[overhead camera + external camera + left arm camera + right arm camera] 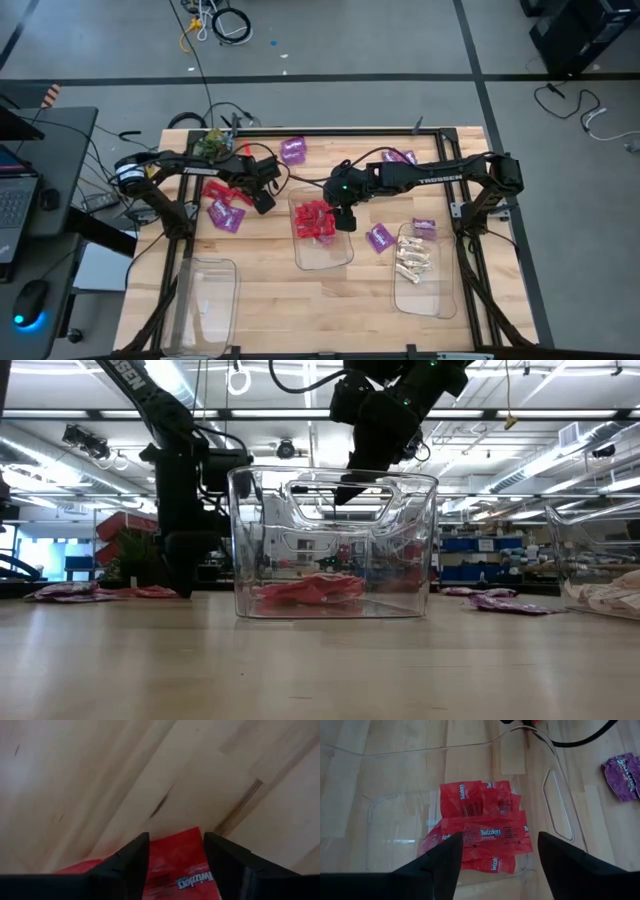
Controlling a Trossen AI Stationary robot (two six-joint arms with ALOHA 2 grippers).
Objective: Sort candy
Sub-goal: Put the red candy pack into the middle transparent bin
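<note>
Several shiny red packets [316, 222] lie in the middle clear bin [322, 262]. My right gripper [344, 220] hovers open and empty above them, and the right wrist view shows it over the packets [485, 832]. My left gripper [263, 200] is open, low at the table, left of that bin. Its fingers stand on either side of a red packet [185, 865] lying flat on the wood. More red packets [222, 190] and a purple one [228, 218] lie beside it. Whitish-cream pieces [413, 260] fill the right bin. My left gripper's open fingers [132, 857] stand on either side of the red packet's end [175, 847], coming down at it from above. I cannot tell whether they touch it. The packet lies flat on the table.
A clear bin with nothing in it [205, 300] stands at the near left. Purple packets lie loose at the far edge [293, 150], [400, 157] and between the middle and right bins [380, 238], [425, 227]. Bare wood lies along the near edge.
</note>
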